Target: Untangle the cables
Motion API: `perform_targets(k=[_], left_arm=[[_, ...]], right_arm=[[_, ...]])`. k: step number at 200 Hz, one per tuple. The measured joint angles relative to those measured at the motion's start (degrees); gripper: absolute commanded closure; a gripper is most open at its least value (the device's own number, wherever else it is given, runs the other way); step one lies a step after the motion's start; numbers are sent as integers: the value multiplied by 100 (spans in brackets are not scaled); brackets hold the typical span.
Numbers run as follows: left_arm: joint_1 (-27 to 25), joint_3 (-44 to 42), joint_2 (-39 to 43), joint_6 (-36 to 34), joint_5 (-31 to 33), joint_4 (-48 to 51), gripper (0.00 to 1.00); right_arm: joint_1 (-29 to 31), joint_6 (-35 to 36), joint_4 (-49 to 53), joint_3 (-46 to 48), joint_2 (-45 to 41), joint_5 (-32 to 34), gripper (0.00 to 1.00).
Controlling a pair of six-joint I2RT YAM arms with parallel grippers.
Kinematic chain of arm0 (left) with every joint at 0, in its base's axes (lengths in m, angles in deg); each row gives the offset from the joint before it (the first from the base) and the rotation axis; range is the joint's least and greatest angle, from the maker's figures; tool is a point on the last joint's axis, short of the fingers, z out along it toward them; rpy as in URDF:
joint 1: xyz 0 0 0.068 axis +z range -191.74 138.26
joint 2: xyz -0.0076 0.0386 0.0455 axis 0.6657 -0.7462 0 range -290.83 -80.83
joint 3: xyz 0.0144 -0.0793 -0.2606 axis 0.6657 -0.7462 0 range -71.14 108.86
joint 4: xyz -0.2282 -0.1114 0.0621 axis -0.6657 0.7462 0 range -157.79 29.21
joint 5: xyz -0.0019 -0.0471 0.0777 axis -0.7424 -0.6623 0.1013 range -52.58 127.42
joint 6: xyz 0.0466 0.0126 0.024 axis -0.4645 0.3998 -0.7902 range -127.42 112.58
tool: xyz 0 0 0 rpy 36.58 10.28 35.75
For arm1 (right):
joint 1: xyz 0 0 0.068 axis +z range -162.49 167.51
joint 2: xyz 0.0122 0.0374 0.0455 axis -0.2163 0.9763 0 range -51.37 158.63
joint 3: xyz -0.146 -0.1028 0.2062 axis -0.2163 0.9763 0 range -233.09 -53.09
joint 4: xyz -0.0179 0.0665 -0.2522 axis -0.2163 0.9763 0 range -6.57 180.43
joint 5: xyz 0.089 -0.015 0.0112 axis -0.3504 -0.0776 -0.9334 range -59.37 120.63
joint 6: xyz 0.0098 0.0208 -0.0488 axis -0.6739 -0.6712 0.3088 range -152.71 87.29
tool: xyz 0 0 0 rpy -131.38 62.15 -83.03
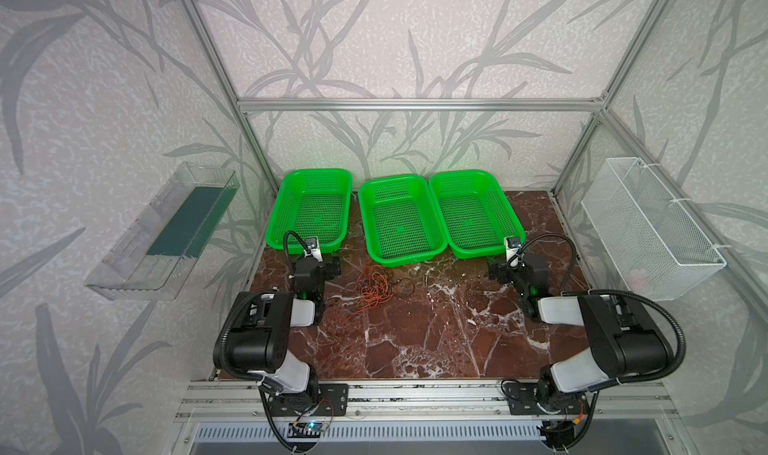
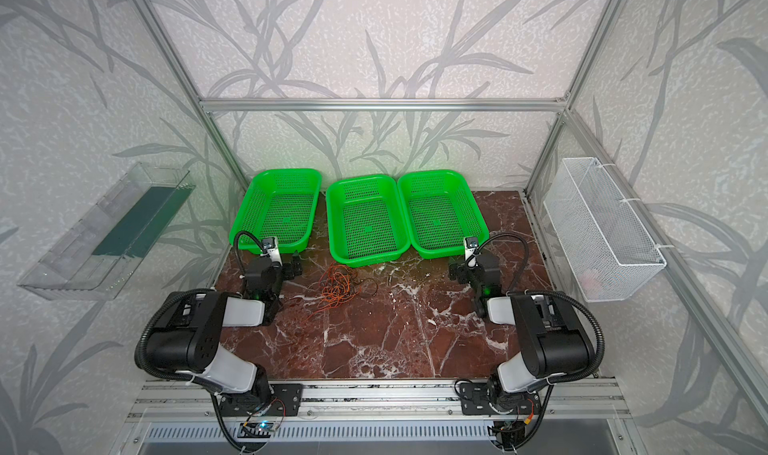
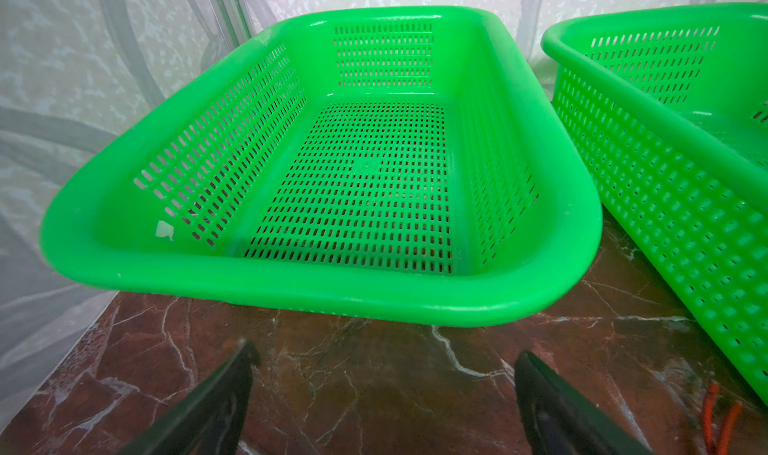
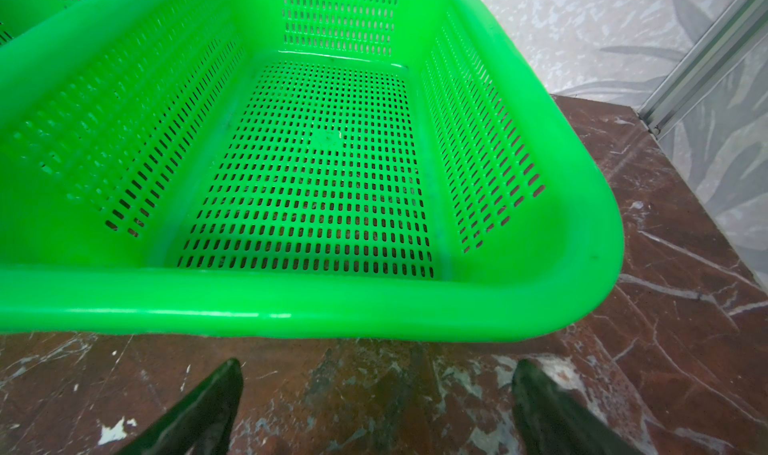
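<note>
A loose tangle of thin orange, red and black cables [image 1: 376, 287] lay on the dark red marble tabletop [image 1: 436, 332]. It sat just in front of the middle basket [image 1: 400, 262], one of three green perforated ones lined along the back wall. The left gripper [image 3: 384, 363] faced the left basket [image 3: 291, 291] with its jaws spread wide and holding nothing, the cables near it, while the right gripper [image 4: 376, 372] faced the right basket [image 4: 291, 311], likewise spread wide and bare, well apart from the cables.
</note>
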Motion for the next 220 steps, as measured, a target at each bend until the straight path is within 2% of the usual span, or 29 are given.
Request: perform_targets(k=[133, 163, 186, 220], left_arm=[[4, 28, 177, 94, 42, 352, 3], [4, 28, 1060, 131, 68, 883, 4], [4, 48, 1749, 258, -118, 1375, 9], [-4, 505, 2846, 675, -706, 3036, 21]], right_arm=[[0, -15, -120, 92, -118, 31, 0], [2, 15, 87, 114, -638, -4, 1], [9, 79, 422, 50, -1084, -96, 4], [271, 98, 1526, -334, -2020, -483, 9]])
